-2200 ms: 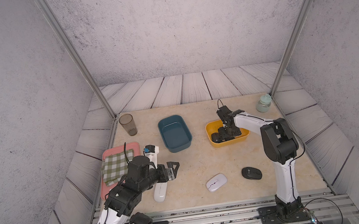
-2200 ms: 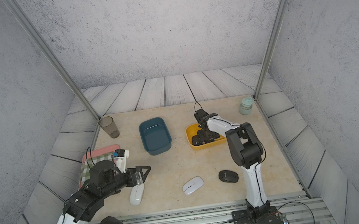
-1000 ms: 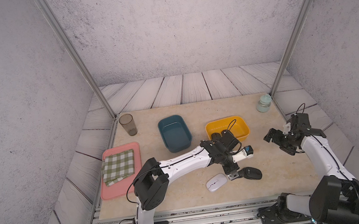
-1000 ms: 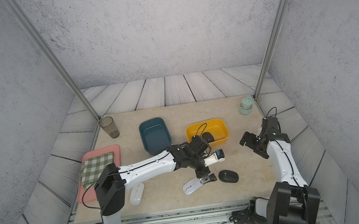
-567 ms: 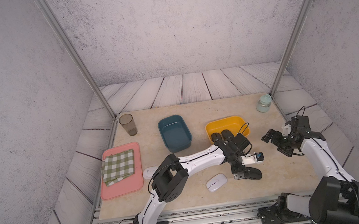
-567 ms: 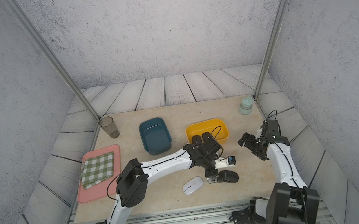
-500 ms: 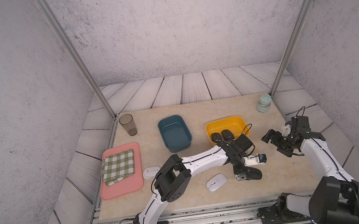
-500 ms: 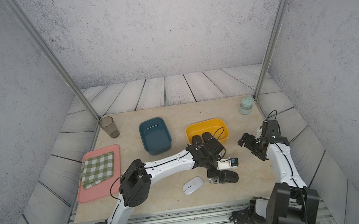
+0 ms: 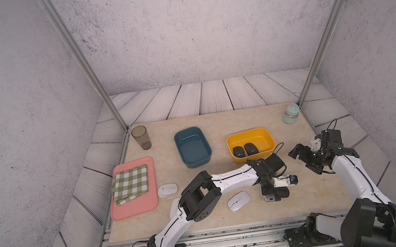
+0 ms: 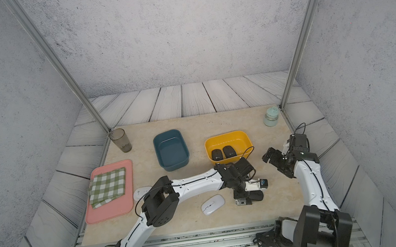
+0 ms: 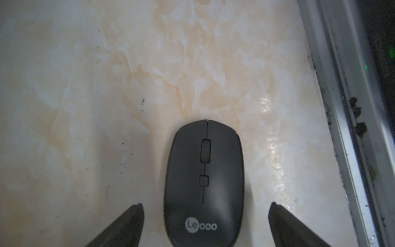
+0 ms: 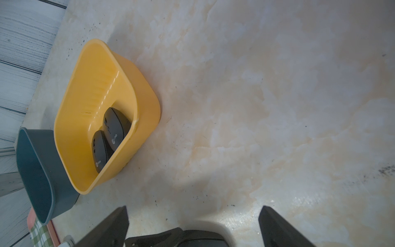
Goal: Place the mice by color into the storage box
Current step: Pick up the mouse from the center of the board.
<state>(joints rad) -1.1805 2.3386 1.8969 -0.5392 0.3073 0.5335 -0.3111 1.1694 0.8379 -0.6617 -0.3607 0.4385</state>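
Mouse (image 11: pixel 204 184), matte black, rounded, pale logo

A smoky glass (image 9: pixel 141 137) stands at the table's (image 9: pixel 230 122) far left corner, a pale green jar (image 9: pixel 290 114) far right. A checked cloth (image 9: pixel 130 181) lies on a pink tray (image 9: pixel 138 209).

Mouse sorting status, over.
Left gripper open, straddling black mouse, not gripped. Right gripper open, empty. Two black mice in yellow bin. White mouse alongside, apart.

Left end effector (image 11: pixel 205 204) low, spread, right end effector (image 12: pixel 193 207) spread
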